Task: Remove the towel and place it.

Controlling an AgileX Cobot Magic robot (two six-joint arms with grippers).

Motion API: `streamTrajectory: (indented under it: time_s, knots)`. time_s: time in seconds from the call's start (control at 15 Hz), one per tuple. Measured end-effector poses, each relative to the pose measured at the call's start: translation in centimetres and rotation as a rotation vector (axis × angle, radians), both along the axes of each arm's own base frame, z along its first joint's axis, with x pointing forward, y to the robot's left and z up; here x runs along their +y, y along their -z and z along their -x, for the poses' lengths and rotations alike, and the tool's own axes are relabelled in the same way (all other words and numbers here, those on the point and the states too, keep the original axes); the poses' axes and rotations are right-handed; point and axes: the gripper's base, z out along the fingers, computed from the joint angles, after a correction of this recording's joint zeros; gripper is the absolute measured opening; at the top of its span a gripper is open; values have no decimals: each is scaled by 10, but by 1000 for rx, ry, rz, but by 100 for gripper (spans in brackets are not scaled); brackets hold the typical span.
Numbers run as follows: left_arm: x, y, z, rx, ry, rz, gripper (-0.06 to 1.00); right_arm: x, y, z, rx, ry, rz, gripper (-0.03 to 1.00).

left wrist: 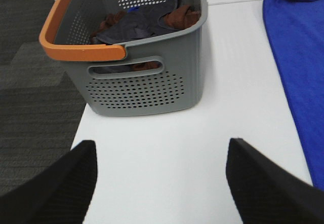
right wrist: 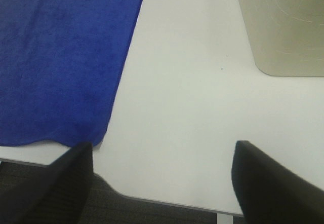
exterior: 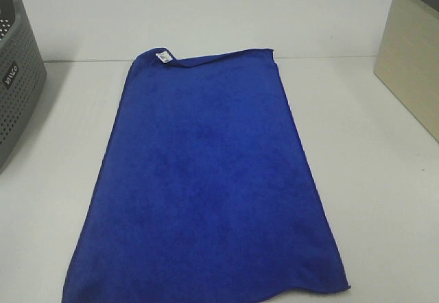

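The royal-blue towel lies spread flat on the white table, its long side running from the near edge to the far middle, with a small white label at its far left corner. Neither gripper shows in the high view. In the left wrist view my left gripper stands open over bare table, the towel's edge off to one side. In the right wrist view my right gripper is open over the table's front edge, beside the towel's near corner. Nothing sits between either pair of fingers.
A grey perforated basket with an orange handle stands at the table's left edge, holding dark and brown cloths. A beige box stands at the right. Dark floor lies beyond the table edge.
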Motion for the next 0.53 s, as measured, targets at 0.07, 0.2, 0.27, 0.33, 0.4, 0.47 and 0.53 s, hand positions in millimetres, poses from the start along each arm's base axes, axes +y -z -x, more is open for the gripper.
streamTrajectory:
  time_s: [0.07, 0.2, 0.27, 0.33, 0.4, 0.47, 0.53]
  knots:
    - [-3, 8, 3, 2, 37, 1, 68, 0, 6, -1, 10, 0, 1, 75]
    - [-9, 23, -3, 67, 108, 7, 68, 0, 20, -7, 58, -19, 25, 75]
    - [-11, 29, -6, 80, 127, 13, 68, 1, 25, -10, 63, -31, 36, 75]
    - [-12, 29, -10, 51, 137, 13, 68, 1, 25, -14, 24, -28, 33, 75]
    - [-12, 32, -14, 39, 138, 14, 68, 1, 26, -18, 3, -24, 31, 75]
    - [-12, 33, -14, 44, 138, 14, 68, 1, 27, -18, 7, -23, 32, 75]
    - [-12, 34, -15, 46, 137, 18, 68, 1, 29, -19, 13, -22, 35, 75]
